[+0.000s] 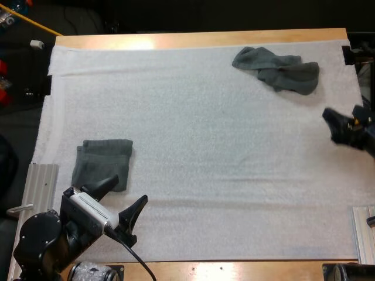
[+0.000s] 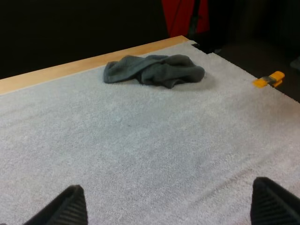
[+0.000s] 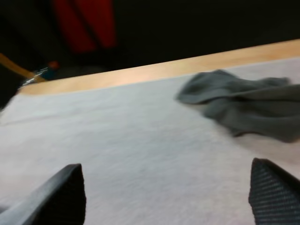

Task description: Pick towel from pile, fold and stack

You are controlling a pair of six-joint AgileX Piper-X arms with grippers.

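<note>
We see two dark grey-green towels on the white mat (image 1: pixel 205 175), which covers most of the wooden counter (image 1: pixel 199 40).

The crumpled towel (image 1: pixel 276 69) lies at the far right of the mat, close to the counter's far wooden edge. It is bunched up, with one lobe trailing to the right. The folded towel (image 1: pixel 103 161) lies flat at the near left as a rough rectangle. It is well apart from the crumpled one, with bare mat between them.

The left hand (image 1: pixel 126 191) is at the near left, just on the near side of the folded towel. In the high view one finger overlaps the towel's near edge; it is well above the towel, not touching it. The hand is released, fingers spread wide with nothing between them. In the left wrist view the two black fingertips (image 2: pixel 71 206) stand far apart over bare mat. The crumpled towel shows far ahead of them by the counter's far edge.

The right hand (image 1: pixel 331 126) is at the right edge of the mat. It is nearer than the crumpled towel, a little to its right, and not touching it. It is released too. In the right wrist view its fingers (image 3: pixel 269 192) stand apart over bare mat, gripping nothing. The crumpled towel lies ahead of them, beside the far wooden edge.
</note>
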